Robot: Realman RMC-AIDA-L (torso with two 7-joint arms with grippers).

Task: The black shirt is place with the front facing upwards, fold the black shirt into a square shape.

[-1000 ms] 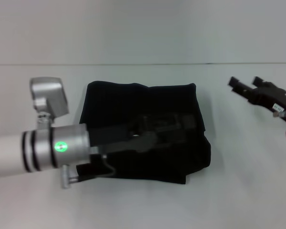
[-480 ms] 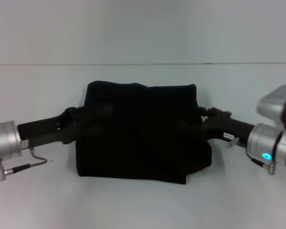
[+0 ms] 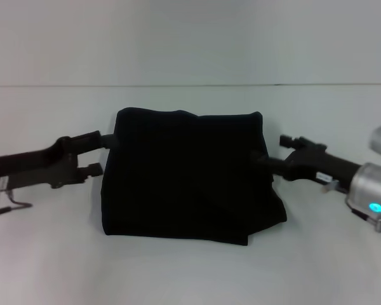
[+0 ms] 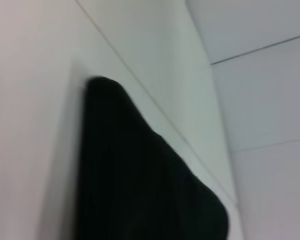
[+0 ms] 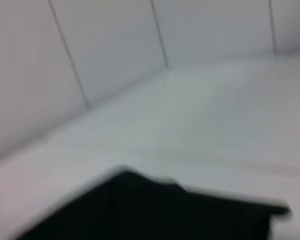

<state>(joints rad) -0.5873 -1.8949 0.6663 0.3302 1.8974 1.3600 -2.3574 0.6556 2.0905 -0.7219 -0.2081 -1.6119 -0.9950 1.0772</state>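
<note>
The black shirt [image 3: 187,175] lies folded into a rough square bundle in the middle of the white table [image 3: 190,273]; no lettering shows. In the head view my left gripper [image 3: 100,153] is at the shirt's left edge, open, its upper finger above the cloth's edge. My right gripper [image 3: 274,151] is at the shirt's right edge, also open, with its lower finger against the cloth. The left wrist view shows a rounded edge of the black shirt [image 4: 140,175] on the table. In the right wrist view, a folded corner of the black shirt [image 5: 140,212] fills the near part.
Bare white table [image 3: 44,254] surrounds the bundle on all sides. A pale wall [image 3: 190,38] rises behind the table's far edge. The bundle's lower right corner [image 3: 267,219] bulges out unevenly.
One second ago my left arm reached across the shirt while the right gripper was far to the right. The left gripper has now drawn back to the bundle's left edge, and the right one has come in to its right edge.
</note>
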